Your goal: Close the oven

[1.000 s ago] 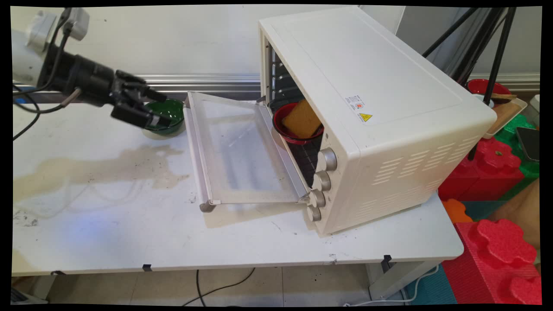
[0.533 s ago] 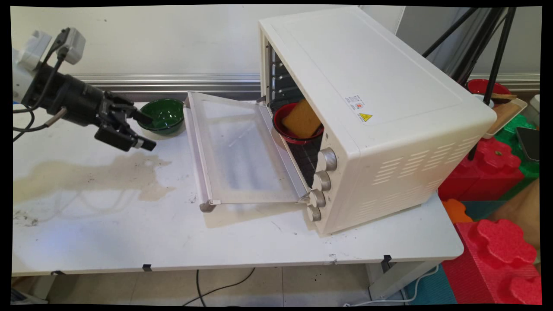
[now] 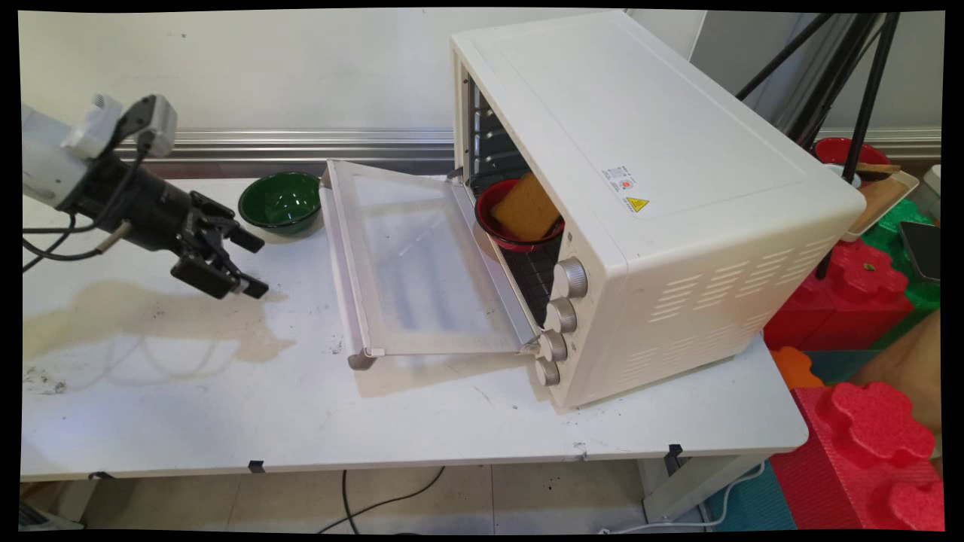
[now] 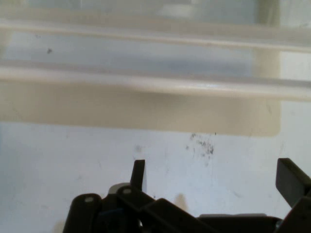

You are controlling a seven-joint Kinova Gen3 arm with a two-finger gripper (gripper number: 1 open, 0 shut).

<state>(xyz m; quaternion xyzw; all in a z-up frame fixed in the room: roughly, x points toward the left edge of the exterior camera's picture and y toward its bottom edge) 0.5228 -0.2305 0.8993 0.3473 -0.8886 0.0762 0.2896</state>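
Green bowl [image 3: 280, 202]: in the main view it stands upright on the white table [image 3: 301, 406], near the wall, just left of the back corner of the toaster oven's let-down door [image 3: 422, 263]. Nothing can be seen in it. The gripper [image 3: 256, 266] hangs low over the table a little nearer the camera than the bowl. It is near the bowl but apart from it, and it points mostly down at the table, tilted towards the door. Its two fingers are spread wide with nothing between them. The arm's shadow falls on the table beneath and to the left of it. The cream toaster oven [image 3: 640, 188] stands at an angle on the right half of the table. Its door lies fully open and flat. Inside, on the rack near the front, sits a red bowl [image 3: 520, 242] with a tan sponge [image 3: 527, 205] leaning in it. As things lie, the red bowl and sponge are in the oven, the green bowl is out on the table, and the door is not shut.

In the hand view the gripper [image 4: 214, 165] shows its fingers far apart at the bottom edge, and only bare table [image 4: 73, 160] and a patch of dark specks [image 4: 201, 143] show between them. Further up the oven door [image 4: 146, 104] runs as a pale bar across the picture. This confirms which way the hand is tilted and that it touches nothing.

The hand view shows neither bowl nor the oven's inside; only the main view gives those. The main view is also the only one that places the bowl beside the hand.
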